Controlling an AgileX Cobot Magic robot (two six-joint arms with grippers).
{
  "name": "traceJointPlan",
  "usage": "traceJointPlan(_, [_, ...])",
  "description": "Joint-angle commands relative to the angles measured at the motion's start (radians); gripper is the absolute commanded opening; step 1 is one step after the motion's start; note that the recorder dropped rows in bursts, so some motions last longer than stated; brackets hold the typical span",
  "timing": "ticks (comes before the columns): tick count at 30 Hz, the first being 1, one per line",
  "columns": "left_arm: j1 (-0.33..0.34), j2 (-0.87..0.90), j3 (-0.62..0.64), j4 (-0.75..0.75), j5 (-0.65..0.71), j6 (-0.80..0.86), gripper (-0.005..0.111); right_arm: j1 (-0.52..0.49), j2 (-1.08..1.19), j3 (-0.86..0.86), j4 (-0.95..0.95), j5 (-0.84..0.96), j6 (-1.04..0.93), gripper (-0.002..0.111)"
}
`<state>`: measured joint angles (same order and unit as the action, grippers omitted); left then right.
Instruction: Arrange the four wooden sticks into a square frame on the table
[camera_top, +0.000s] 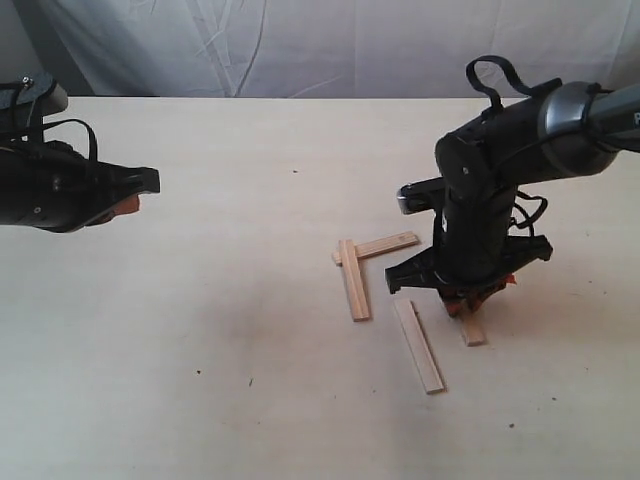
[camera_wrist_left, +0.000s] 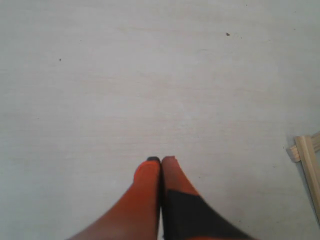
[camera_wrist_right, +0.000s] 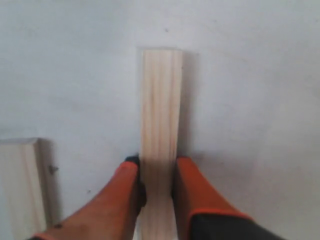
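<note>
Two wooden sticks lie overlapped at one corner as an L on the table (camera_top: 220, 300): one (camera_top: 353, 279) runs toward the front, the other (camera_top: 385, 245) runs right. A third stick (camera_top: 418, 345) lies loose in front of them. My right gripper (camera_top: 466, 305) is down on the fourth stick (camera_top: 472, 330); in the right wrist view its orange fingers (camera_wrist_right: 125, 185) press both long edges of that stick (camera_wrist_right: 161, 110), which lies flat on the table. My left gripper (camera_wrist_left: 161, 160) hovers far to the left, fingers together and holding nothing.
The loose third stick (camera_wrist_right: 22, 185) lies close beside the right gripper. The L's corner (camera_wrist_left: 307, 160) shows at the edge of the left wrist view. A white cloth (camera_top: 320, 45) hangs behind the table's far edge.
</note>
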<state>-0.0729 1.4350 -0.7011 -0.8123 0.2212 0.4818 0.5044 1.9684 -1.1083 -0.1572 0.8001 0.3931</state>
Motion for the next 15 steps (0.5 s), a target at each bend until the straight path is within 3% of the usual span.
traceJointPlan(1, [0.001, -0.009, 0.003, 0.006, -0.004, 0.001, 0.000, -0.005, -0.067, -0.068, -0.033, 0.018, -0.093, 0.000])
traceJointPlan(15, [0.001, -0.009, 0.003, 0.006, -0.016, 0.001, 0.000, -0.005, 0.106, -0.193, 0.073, -0.055, -0.222, 0.000])
